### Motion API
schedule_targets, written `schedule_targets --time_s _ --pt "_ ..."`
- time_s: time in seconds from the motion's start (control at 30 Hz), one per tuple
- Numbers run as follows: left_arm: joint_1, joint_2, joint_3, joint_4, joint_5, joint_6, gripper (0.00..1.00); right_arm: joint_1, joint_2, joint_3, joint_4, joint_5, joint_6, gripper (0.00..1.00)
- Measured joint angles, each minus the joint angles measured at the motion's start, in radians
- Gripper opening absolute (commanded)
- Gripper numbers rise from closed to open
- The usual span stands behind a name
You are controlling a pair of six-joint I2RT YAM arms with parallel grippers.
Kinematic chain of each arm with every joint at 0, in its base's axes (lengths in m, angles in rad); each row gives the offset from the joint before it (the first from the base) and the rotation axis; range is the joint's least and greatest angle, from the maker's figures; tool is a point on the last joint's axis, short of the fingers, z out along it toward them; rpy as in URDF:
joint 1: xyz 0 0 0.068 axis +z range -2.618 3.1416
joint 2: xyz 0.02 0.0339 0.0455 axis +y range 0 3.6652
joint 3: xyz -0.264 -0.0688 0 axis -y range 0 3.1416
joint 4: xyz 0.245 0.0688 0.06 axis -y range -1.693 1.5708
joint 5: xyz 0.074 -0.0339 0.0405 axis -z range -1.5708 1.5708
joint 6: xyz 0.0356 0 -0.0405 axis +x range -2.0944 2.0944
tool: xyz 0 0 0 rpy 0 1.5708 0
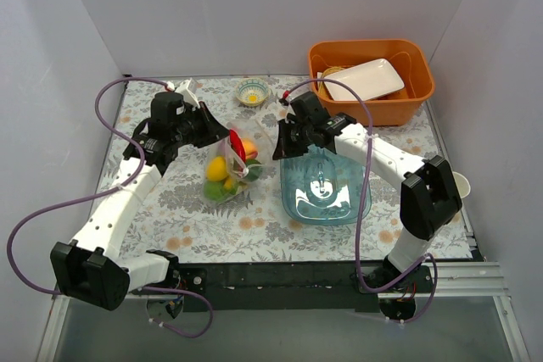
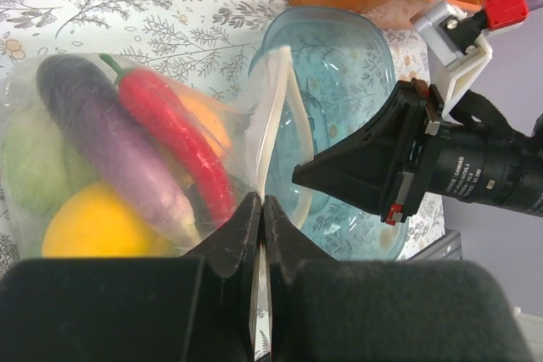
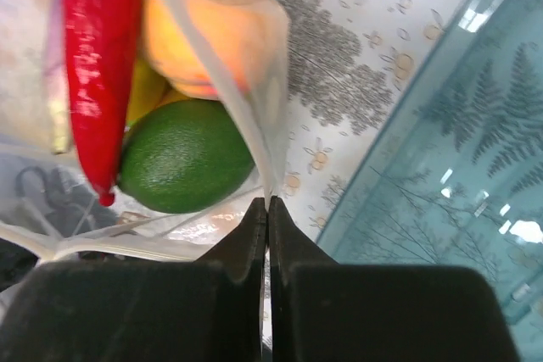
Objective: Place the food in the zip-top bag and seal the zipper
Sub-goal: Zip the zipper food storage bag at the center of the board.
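Broadly, the table (image 1: 254,226) with its flowered cloth carries the orange bin (image 1: 416,95) at the far right, the blue tray (image 1: 327,201) in the middle and, just to the left of the tray, the zip-top bag (image 1: 231,171). The food is seen inside the bag. The purple eggplant (image 2: 102,137), the red chilli (image 2: 178,142), the yellow lemon (image 2: 97,226) and a green lime (image 3: 182,154) can be told through the film. None of it is seen loose on the cloth or in the tray, so the filling is judged to be done and only the sealing is left.

The zipper (image 2: 276,116) is held at two places. The left gripper (image 2: 261,205) is pressed together on the whitish strip. The right gripper (image 3: 268,205) is pinched on the bag's edge at the side toward the tray. The long axis of the strip is thus stretched from one gripper to the other, across the table.

Between the grippers the two lips are seen apart as a loop, so the mouth is not yet closed. A slide along this line, with the other end kept fixed, is judged to be what the next move needs.
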Motion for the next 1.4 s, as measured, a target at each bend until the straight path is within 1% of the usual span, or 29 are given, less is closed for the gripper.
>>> schedule_targets --time_s 0.17,0.4,0.53,0.77,0.9,0.93,0.97,1.0,1.07,1.1,1.13,1.2,1.3,1.4 --pt "0.000 0.053 0.000 0.016 0.061 0.003 0.00 0.010 0.000 0.026 0.069 -0.076 0.008 0.01" --pt "0.000 0.169 0.002 0.030 0.209 0.005 0.01 0.032 0.000 0.103 0.141 -0.144 0.026 0.01" --pt "-0.001 0.178 0.002 0.047 0.262 0.001 0.07 0.032 0.000 0.107 0.169 -0.163 0.038 0.01" --pt "-0.003 0.172 -0.002 0.104 0.341 -0.013 0.23 0.031 0.018 0.115 0.164 -0.161 0.049 0.01" --pt "-0.004 0.172 -0.014 0.134 0.401 -0.016 0.25 0.032 0.027 0.115 0.163 -0.150 0.051 0.01" --pt "-0.004 0.172 -0.019 0.137 0.416 -0.017 0.29 0.032 0.027 0.115 0.159 -0.142 0.052 0.01" --pt "-0.004 0.173 -0.023 0.136 0.424 -0.017 0.37 0.032 0.027 0.115 0.155 -0.133 0.052 0.01" --pt "-0.004 0.174 -0.034 0.140 0.428 -0.019 0.51 0.032 0.027 0.116 0.148 -0.121 0.052 0.01" --pt "-0.004 0.171 -0.048 0.140 0.429 -0.014 0.54 0.032 0.027 0.116 0.130 -0.090 0.052 0.01" --pt "-0.005 0.168 -0.054 0.137 0.421 -0.021 0.58 0.032 0.027 0.116 0.122 -0.076 0.052 0.01" --pt "-0.005 0.160 -0.061 0.134 0.410 -0.024 0.65 0.032 0.026 0.115 0.116 -0.062 0.052 0.01" --pt "-0.005 0.138 -0.066 0.130 0.389 -0.027 0.65 0.032 0.024 0.108 0.112 -0.040 0.053 0.01" --pt "-0.005 0.083 -0.071 0.130 0.342 -0.037 0.70 0.032 0.013 0.082 0.106 -0.018 0.056 0.01" --pt "-0.005 0.000 -0.099 0.135 0.288 -0.049 0.70 0.032 0.002 0.060 0.103 -0.005 0.061 0.01"
